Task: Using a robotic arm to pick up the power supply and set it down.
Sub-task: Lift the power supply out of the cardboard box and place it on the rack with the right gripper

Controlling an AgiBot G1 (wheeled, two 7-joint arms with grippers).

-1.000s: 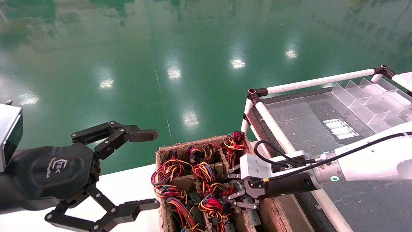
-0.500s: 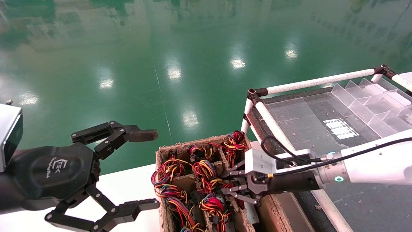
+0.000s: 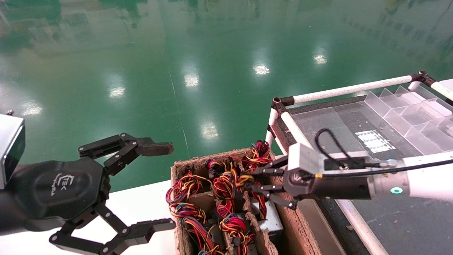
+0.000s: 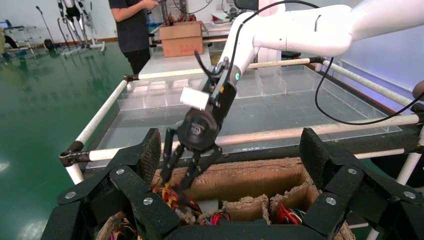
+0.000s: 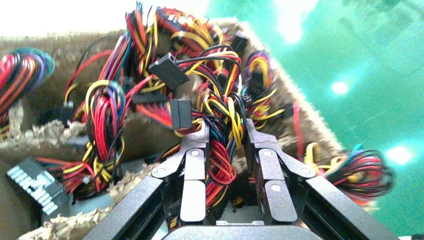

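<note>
Grey power supply (image 3: 269,219) still down in cardboard box (image 3: 300,226); right tool (image 3: 264,184) clenched on its wires (image 5: 220,150); left tool (image 3: 155,187) released, parked beside box.

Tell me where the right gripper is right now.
In the head view the right gripper is over the cardboard box's right side, shut on the wire bundle of a power supply.

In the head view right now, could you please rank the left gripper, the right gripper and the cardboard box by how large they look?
1. Left gripper, though nearness to the camera inflates it.
2. Cardboard box, cut off by the frame edge, so unsure against the first.
3. Right gripper, clearly smallest.
</note>
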